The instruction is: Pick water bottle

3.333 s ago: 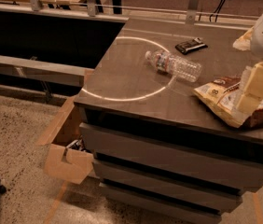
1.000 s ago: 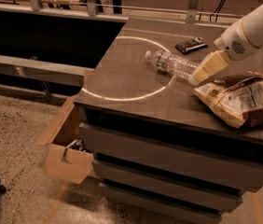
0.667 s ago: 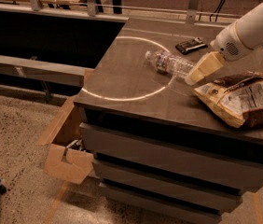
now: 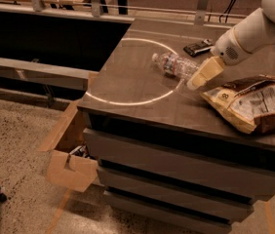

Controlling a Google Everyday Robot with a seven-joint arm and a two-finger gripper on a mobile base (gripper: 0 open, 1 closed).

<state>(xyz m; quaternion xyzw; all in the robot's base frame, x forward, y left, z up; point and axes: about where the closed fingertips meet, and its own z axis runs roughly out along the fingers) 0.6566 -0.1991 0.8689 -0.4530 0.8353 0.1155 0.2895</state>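
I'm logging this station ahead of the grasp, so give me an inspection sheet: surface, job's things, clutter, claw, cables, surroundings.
surface: dark cabinet top with a pale ring marked on it.
job's things: water bottle lying on its side, mostly inside the ring, cap to the left.
clutter: snack bag at the right; small dark bar behind the bottle.
claw: claw low over the top at the bottle's base end; contact cannot be told.
cables: dark cables hanging behind the rail at the top right.
surroundings: open cardboard box on the floor at the cabinet's left; drawers below the top.
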